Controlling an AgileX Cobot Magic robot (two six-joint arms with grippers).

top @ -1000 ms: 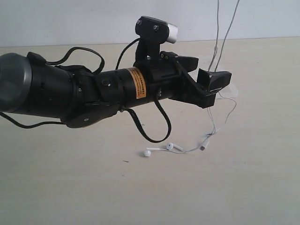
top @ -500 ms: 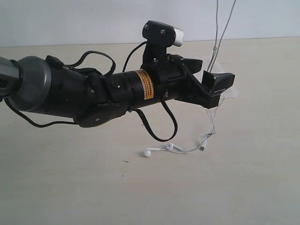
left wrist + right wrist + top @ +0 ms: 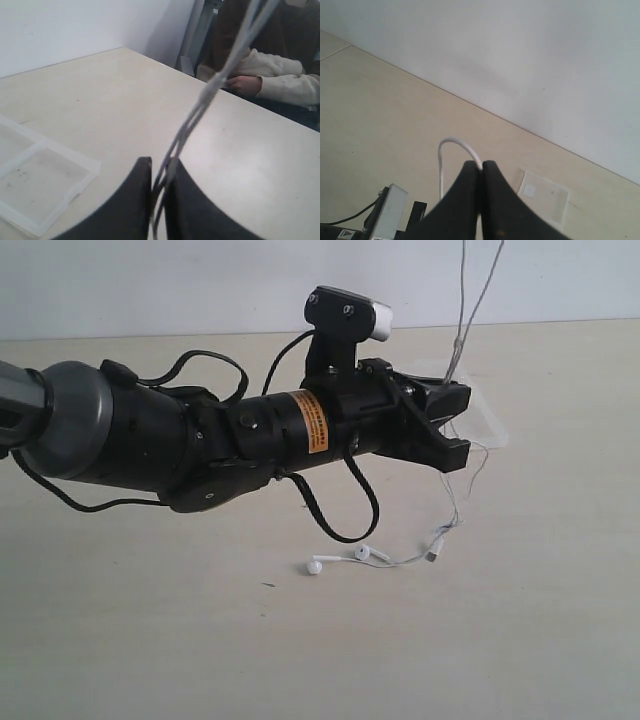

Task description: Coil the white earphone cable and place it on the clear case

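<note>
Down at six o'clock on the counter (image 3: 150, 640), earbuds of the white earphone cable (image 3: 363, 552), strands rising through the left tool (image 3: 159, 165), pinched on them, up to the right tool (image 3: 481, 167), likewise clamped on the wire. Just beyond at three o'clock, clear case (image 3: 487, 418). Risk of thin strands slipping free or tangling if drawn taut.

The left arm (image 3: 200, 440) stretches out level, its wrist camera on top and its end effector (image 3: 452, 422) with jaws nearly touching. The right end effector (image 3: 481, 169) has its jaws pressed together.
</note>
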